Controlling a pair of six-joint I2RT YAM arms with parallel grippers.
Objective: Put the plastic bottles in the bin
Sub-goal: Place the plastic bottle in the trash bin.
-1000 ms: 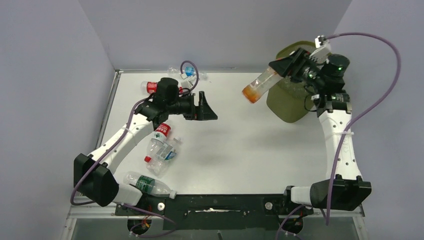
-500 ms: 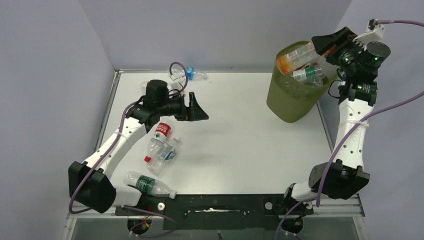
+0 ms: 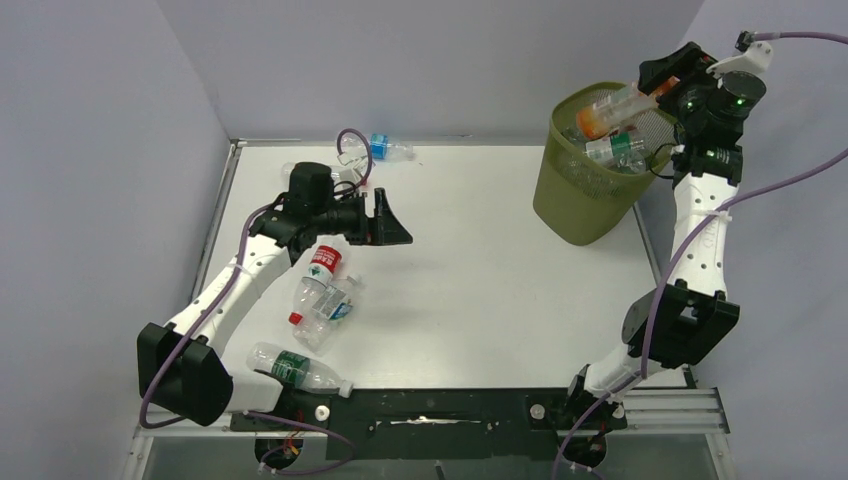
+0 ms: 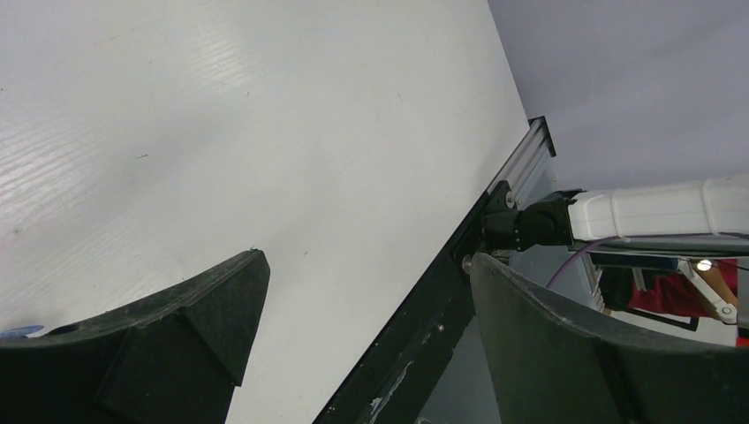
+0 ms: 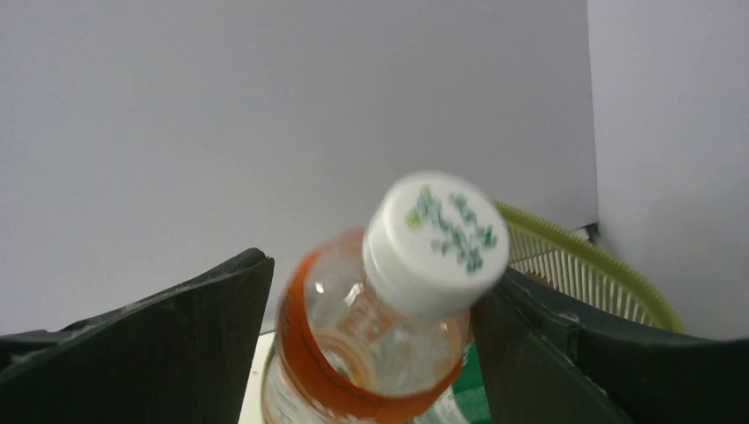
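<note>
- Top external view, nearest the arm bases: a green-labelled bottle [image 3: 292, 368] lies on its side on the table [image 3: 500, 300], close to the left arm's base and not yet binned.
- Just beyond it, a red-labelled bottle [image 3: 318, 268] and some crushed clear bottles [image 3: 330, 308] lie in a loose heap beside the left forearm.
- Past that heap hangs the left gripper [image 3: 398, 225], jaws spread wide and holding nothing. Its wrist camera shows only bare table between them. It looks poised for the next pick while the other arm unloads.
- At the far edge, a blue-labelled bottle [image 3: 385, 148] lies well apart from the bin.
- Far right stands the bin [image 3: 575, 200] with several bottles inside. Because it is tall, the right arm reaches up high to clear the rim.
- The right gripper [image 3: 660, 82] hangs over the bin's mouth with the orange bottle [image 3: 615, 108] between its jaws. The cap faces the wrist camera and the body lies over the bottles inside. The jaws are opening and merely flank it, no longer clamping it.
</note>
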